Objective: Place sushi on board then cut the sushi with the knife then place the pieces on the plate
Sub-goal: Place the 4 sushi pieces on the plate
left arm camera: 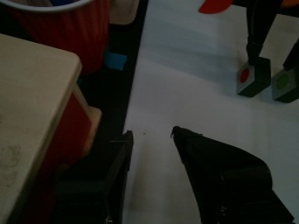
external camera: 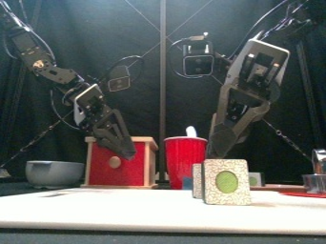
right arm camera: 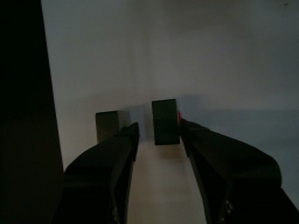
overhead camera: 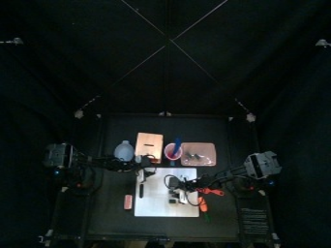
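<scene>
Two dark green sushi pieces (external camera: 227, 183) stand upright side by side on the white board (external camera: 140, 208); the right wrist view shows them as one piece (right arm camera: 167, 121) and another (right arm camera: 112, 125). My right gripper (right arm camera: 162, 140) hangs open just above them, the nearer piece level with the gap between its jaws, and holds nothing. My left gripper (left arm camera: 152, 144) is open and empty over the board's left part, beside the wooden box (left arm camera: 30, 96). The pieces (left arm camera: 247, 79) lie well ahead of it. A red knife (overhead camera: 214, 192) lies at the board's right edge.
At the back stand a blue-grey bowl (overhead camera: 124, 151), the wooden box (overhead camera: 147, 147) with its red drawer front, a red cup (overhead camera: 173, 151) holding a blue knife, and the pink tray (overhead camera: 198, 152). A small reddish thing (overhead camera: 127, 203) lies left of the board.
</scene>
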Controlling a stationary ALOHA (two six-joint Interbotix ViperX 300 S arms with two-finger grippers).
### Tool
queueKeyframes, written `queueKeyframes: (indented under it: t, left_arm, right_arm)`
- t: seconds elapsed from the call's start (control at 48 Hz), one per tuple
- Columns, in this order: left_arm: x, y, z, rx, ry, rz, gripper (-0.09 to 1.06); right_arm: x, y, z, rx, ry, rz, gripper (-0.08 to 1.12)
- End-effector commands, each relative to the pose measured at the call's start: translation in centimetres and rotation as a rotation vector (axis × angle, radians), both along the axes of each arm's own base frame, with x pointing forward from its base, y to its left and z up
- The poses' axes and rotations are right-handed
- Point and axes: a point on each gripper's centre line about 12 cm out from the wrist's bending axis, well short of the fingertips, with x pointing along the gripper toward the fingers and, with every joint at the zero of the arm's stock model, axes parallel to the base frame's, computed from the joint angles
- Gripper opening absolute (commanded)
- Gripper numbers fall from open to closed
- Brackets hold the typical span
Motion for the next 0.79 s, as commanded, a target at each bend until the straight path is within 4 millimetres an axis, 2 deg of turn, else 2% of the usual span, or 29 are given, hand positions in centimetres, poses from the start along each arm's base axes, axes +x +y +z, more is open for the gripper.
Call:
queueKeyframes:
  t: [0.021,0.292,0.562,0.667,0.792]
  left_arm:
    - [0.5,0.2,0.5,0.002,-0.020,0.005,0.80]
    - [0.6,0.2,0.2,0.002,-0.011,0.005,0.80]
    - [0.6,0.3,0.2,0.002,-0.011,0.007,0.80]
    - [0.6,0.3,0.2,0.002,-0.011,0.007,0.80]
    - [0.6,0.3,0.2,0.002,-0.011,0.007,0.80]
  right_arm:
    - [0.7,0.0,1.2,0.002,-0.039,0.001,0.79]
    - [1.0,-0.2,0.5,-0.013,-0.024,0.008,0.79]
    - [1.6,-1.0,0.1,-0.038,-0.006,0.001,0.70]
    - [1.4,-2.0,0.8,-0.031,-0.003,-0.035,0.64]
    - [0.8,-3.3,2.3,-0.013,-0.022,-0.084,0.63]
